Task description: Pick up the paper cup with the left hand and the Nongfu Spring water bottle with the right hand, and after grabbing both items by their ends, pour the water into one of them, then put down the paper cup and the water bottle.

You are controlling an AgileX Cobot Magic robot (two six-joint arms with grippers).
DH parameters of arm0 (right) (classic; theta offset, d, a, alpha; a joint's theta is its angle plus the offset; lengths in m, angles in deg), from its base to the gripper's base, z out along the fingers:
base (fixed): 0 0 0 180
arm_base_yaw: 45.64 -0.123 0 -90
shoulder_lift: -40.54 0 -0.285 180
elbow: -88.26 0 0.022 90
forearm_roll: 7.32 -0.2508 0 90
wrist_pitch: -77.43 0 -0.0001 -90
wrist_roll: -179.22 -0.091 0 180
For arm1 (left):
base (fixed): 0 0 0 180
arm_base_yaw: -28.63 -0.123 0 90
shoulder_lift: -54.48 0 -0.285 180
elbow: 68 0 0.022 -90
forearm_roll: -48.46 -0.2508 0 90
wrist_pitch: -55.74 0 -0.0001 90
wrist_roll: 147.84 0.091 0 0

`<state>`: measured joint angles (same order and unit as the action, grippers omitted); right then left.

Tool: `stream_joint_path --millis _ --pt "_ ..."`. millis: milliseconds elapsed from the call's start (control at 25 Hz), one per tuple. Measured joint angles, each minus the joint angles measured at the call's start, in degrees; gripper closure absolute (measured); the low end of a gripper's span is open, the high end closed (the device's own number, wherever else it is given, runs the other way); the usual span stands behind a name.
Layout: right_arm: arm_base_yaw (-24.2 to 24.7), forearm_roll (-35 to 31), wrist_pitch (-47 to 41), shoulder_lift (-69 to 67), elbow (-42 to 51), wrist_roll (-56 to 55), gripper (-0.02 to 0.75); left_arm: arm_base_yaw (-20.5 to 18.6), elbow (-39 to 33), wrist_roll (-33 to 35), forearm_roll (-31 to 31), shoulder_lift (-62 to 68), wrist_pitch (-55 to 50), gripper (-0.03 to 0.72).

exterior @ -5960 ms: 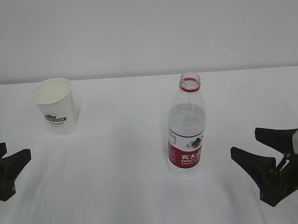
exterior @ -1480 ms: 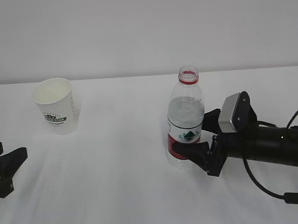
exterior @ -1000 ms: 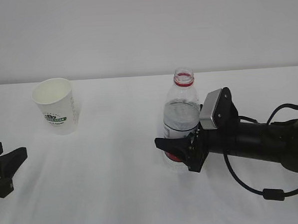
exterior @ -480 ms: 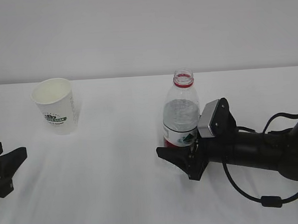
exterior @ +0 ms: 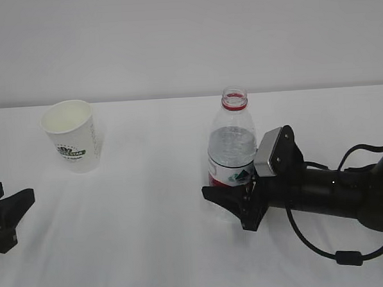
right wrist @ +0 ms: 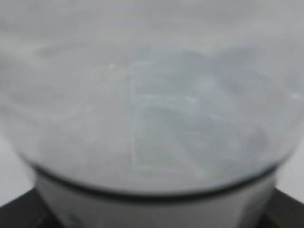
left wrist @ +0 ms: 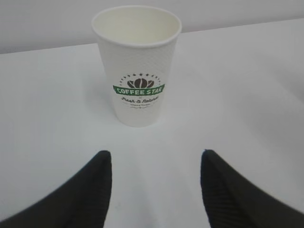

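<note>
Clear plastic: the Nongfu Spring water bottle stands upright, uncapped, near the middle of the white table; the right wrist view is filled by its blurred body.
Right hand: jaws straddle the bottle's lower body at label height, the near finger in front and the far one hidden behind. Whether the pads already press the plastic cannot be told.
Left hand: jaws apart and empty, low at the table's left edge, aimed at the paper cup but well short of it.
Paper cup position: upright at the far left of the table, well apart from the bottle; looks empty.
Step in hand: securing the bottle. Judgement: close evenly, keeping the body centred between the pads; thin ribbed walls will flex, so use moderate force to avoid squeezing water out of the open neck.
Lift advice: raise vertically; a tilt risks spilling.
Clearance: open table lies between cup and bottle and in front of both; nothing obstructs either approach.
Edge note: the left hand sits close to the frame's left border.
</note>
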<state>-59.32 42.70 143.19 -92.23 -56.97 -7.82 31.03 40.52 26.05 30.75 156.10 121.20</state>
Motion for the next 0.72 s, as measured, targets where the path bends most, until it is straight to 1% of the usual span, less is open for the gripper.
stream_joint_path --millis 80,160,560,720 --pt "0.0 0.0 0.0 0.0 -0.1 0.0 0.239 0.0 0.0 0.0 0.0 0.0 0.0 0.253" --pt "0.0 0.0 0.0 0.0 -0.1 0.1 0.246 0.0 0.0 0.0 0.0 0.0 0.0 0.253" --pt "0.0 0.5 -0.1 0.1 -0.1 0.1 0.248 0.0 0.0 0.0 0.0 0.0 0.0 0.253" --pt "0.0 1.5 -2.1 1.7 -0.1 0.1 0.251 0.0 0.0 0.0 0.0 0.0 0.0 0.253"
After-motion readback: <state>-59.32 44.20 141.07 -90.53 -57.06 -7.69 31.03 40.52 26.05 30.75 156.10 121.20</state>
